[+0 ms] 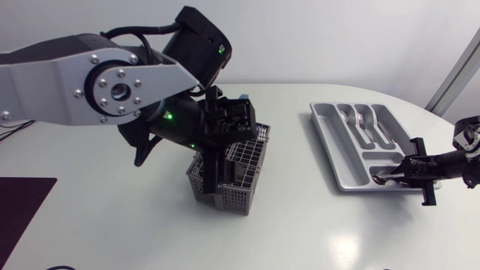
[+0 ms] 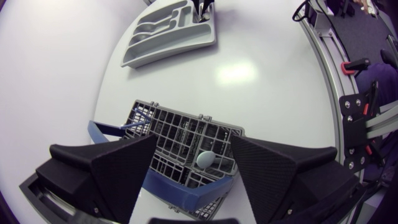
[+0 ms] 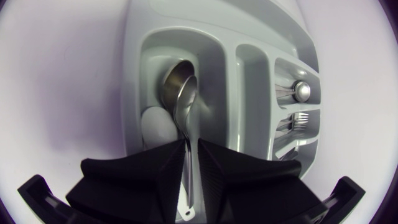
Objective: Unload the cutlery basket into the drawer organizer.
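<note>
Right gripper (image 3: pixel 191 152) is nearly closed, both fingers pinching the handle of a spoon (image 3: pixel 185 102). The spoon's bowl hangs inside the wide end compartment of the drawer organizer (image 3: pixel 134 81), over a second spoon bowl (image 3: pixel 173 79) lying there; can't tell if they touch. Forks (image 3: pixel 300 118) sit in a slot further over.

Left gripper (image 2: pixel 194 143) is spread wide and holds nothing, poised over the cutlery basket (image 1: pixel 225 196). One rounded grey piece (image 2: pixel 205 158) stands in a cell below the gap, untouched.

Head view: the organizer is at 3 o'clock from the basket, well apart, with the right gripper at the organizer's 5 o'clock end.

Risks:
- Letting go while the spoon is tilted could leave its handle riding on the end wall, or send it sliding off the spoon beneath.
- Left fingers this wide could snag the basket's blue handle (image 2: pixel 102 134) or grid on the way down and tip the light basket.
- The small rounded end may slip from the pinch.
</note>
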Available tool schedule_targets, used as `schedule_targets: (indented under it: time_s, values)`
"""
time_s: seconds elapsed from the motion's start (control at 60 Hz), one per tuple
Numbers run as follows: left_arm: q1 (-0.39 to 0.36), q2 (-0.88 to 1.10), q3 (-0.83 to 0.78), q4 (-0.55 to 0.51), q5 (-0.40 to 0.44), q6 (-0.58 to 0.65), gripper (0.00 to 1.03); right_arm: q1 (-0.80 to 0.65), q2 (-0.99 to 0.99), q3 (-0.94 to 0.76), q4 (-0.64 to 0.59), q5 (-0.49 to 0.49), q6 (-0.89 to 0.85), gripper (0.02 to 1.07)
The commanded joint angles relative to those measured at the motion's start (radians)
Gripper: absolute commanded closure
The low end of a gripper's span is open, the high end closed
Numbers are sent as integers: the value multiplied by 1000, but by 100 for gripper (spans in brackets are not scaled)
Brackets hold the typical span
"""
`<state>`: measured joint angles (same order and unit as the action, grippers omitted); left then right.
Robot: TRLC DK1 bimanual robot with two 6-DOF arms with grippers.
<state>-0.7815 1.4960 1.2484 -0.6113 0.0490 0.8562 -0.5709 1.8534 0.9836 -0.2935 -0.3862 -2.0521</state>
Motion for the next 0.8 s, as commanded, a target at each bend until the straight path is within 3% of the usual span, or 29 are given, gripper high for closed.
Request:
schedule_targets:
  time_s: [0.0,0.05,0.233,0.417,0.783]
  values:
    - [-5,18,28,-18,-11,33,21,6,10,-31,28,10,-28,65]
    - [-5,15,20,-22,-15,32,21,6,-6,-34,28,6,-17,57]
    - [-2,6,-35,-21,-37,26,21,8,-120,-76,-4,-59,35,50]
    - [5,3,-78,-21,-46,20,21,46,-209,-97,-72,-108,142,34]
    - [24,-79,-107,-7,-46,10,21,282,-453,-169,-191,-192,566,34]
